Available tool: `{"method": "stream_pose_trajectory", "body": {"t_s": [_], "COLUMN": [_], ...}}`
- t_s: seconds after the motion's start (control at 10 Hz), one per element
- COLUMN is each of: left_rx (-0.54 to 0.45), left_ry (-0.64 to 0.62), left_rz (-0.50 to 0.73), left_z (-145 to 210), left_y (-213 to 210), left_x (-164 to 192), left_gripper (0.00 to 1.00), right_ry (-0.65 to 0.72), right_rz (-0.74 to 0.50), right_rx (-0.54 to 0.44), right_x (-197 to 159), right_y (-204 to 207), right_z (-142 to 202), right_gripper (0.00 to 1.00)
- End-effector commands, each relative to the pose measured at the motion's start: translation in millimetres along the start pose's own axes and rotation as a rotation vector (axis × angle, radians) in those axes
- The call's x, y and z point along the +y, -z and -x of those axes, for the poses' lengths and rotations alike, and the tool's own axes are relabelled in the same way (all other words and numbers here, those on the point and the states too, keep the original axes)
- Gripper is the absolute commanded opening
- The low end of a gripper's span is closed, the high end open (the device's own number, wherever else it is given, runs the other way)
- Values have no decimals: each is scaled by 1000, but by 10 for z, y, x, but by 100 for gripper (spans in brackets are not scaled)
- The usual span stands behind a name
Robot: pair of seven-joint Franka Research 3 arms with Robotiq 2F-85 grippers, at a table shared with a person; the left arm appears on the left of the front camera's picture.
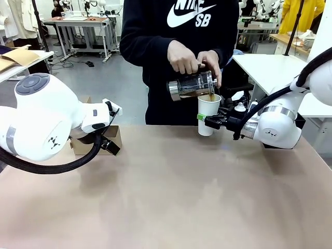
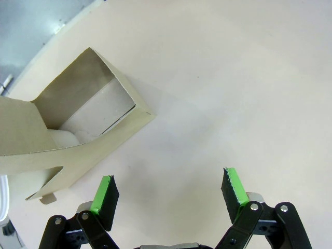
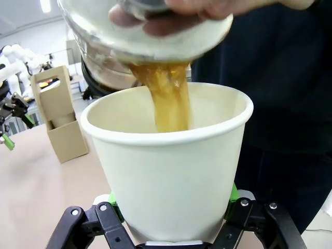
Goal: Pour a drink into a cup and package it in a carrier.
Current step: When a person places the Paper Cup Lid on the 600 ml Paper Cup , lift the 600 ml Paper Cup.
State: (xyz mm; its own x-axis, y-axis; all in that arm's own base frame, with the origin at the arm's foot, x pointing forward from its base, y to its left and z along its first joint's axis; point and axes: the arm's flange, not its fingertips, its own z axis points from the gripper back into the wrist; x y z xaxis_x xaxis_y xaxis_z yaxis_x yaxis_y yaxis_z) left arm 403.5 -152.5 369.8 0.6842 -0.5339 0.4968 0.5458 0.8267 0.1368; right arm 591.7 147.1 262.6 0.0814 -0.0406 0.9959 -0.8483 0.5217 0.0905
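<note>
Cup [image 3: 166, 176], pinched between right jaws, takes poured drink [image 3: 168, 104]; left jaws spread wide.

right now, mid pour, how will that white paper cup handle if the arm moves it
The cup looks like thin paper, so it would probably dent if the right end effector, shut on it, squeezed harder. With the drink pouring in and no lid on, it likely grows heavier and could slosh if moved quickly.

left arm [image 1: 46, 119] hides most of the carrier [image 1: 117, 136]; glass jug [image 3: 104, 36] cut off at twelve o'clock; cup [image 3: 166, 171] covers right gripper's [image 3: 173, 197] pads.
</note>
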Motion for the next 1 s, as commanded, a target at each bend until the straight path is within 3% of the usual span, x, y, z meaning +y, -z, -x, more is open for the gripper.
{"method": "stream_pose_trajectory", "body": {"t_s": [0.0, 0.9], "left_rx": [-1, -1], "left_ry": [-1, -1], "left_rz": [2, 2], "left_z": [0, 0], "left_y": [-4, -4], "left_x": [4, 4], "left_gripper": [100, 100], "right_ry": [-3, -3], "right_rz": [5, 5], "right_rx": [6, 6], "right_x": [41, 41], "right_y": [-3, -3], "right_z": [-54, -54], "right_gripper": [81, 81]}}
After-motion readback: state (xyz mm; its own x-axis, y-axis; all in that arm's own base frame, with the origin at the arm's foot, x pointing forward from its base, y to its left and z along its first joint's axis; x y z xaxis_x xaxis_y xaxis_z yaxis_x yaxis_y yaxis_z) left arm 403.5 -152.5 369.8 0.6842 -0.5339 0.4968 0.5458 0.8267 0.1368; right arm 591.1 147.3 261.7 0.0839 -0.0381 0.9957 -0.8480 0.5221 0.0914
